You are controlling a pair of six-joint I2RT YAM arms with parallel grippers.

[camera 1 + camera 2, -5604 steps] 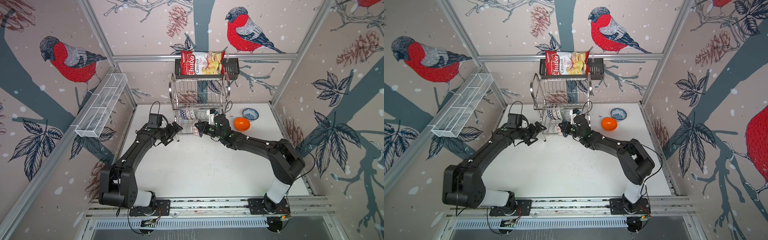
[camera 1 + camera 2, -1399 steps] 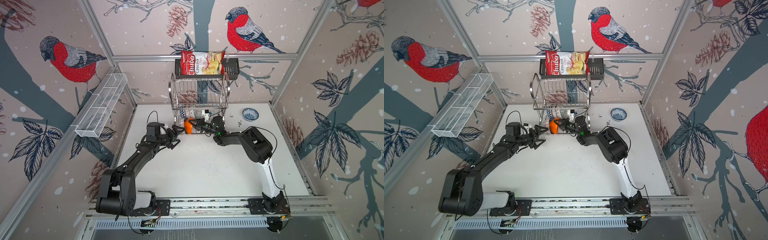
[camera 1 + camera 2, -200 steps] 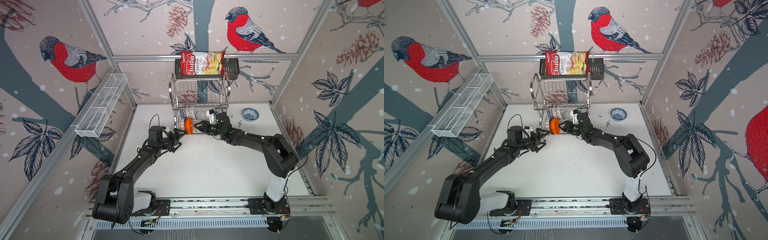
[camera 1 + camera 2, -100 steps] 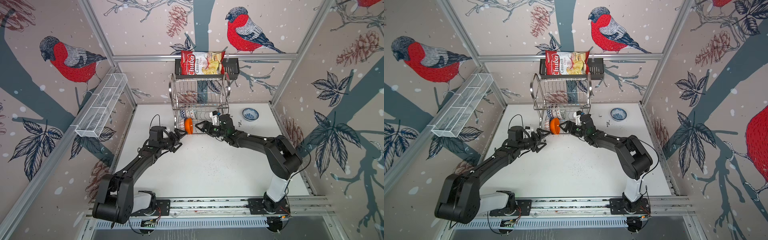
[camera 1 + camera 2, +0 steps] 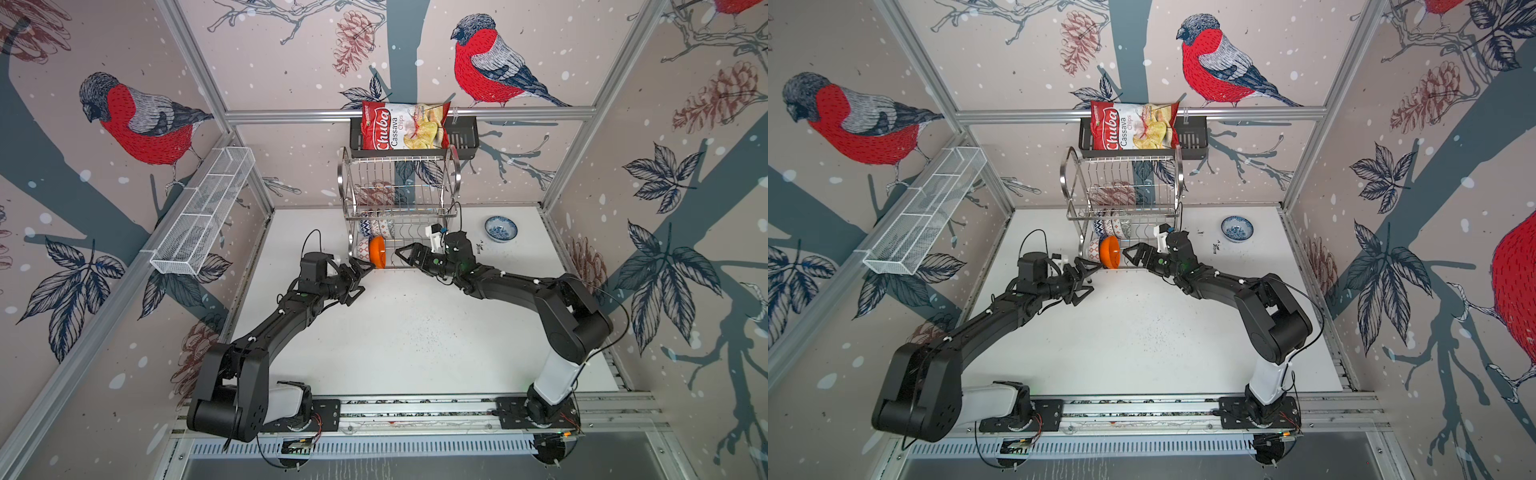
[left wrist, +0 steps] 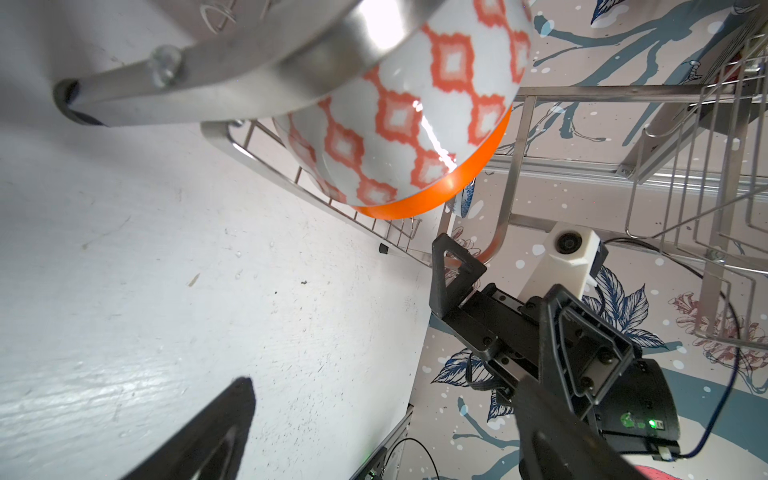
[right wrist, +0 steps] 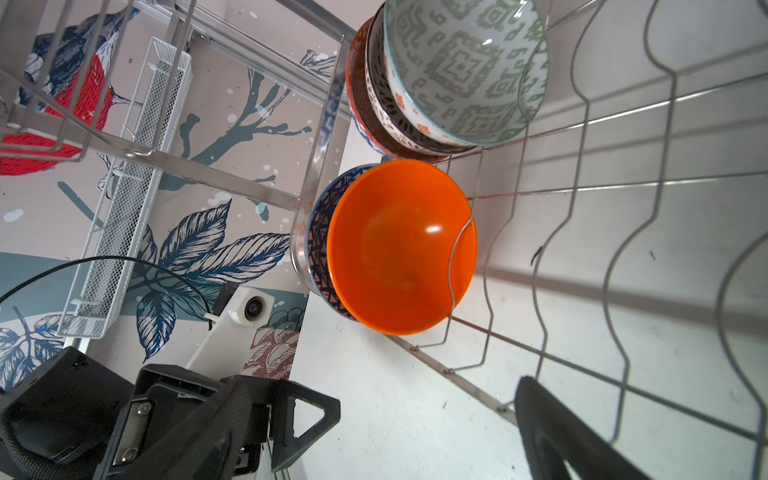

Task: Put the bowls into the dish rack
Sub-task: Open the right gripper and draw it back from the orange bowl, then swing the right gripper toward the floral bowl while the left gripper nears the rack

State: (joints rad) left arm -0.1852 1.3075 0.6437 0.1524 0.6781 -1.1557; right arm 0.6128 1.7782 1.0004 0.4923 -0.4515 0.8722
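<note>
Clearly, the plain orange round bowl (image 5: 377,257) (image 5: 1109,252) (image 7: 399,249) stood on edge at the left end of the lower tier of the shiny two-tier steel wire dish rack (image 5: 399,157) (image 5: 1125,158), its hollow facing the right arm. It nested against a bowl with a dark blue geometric pattern (image 7: 318,232) just behind it. In the back row of the same tier, the grey-green patterned bowl (image 7: 461,70) leaned against other patterned bowls. The right gripper (image 5: 405,257) (image 5: 1131,257) hung just beside the orange bowl, its fingers spread wide and holding nothing. The left gripper (image 5: 360,282) (image 5: 1089,283) waited at the rack's left foot, its jaws also wide apart and empty, with one fingertip near the orange bowl. A small white-and-blue floral bowl (image 5: 500,228) (image 5: 1236,228) sat upright on the white table (image 5: 395,332), well apart to the right of the rack.
</note>
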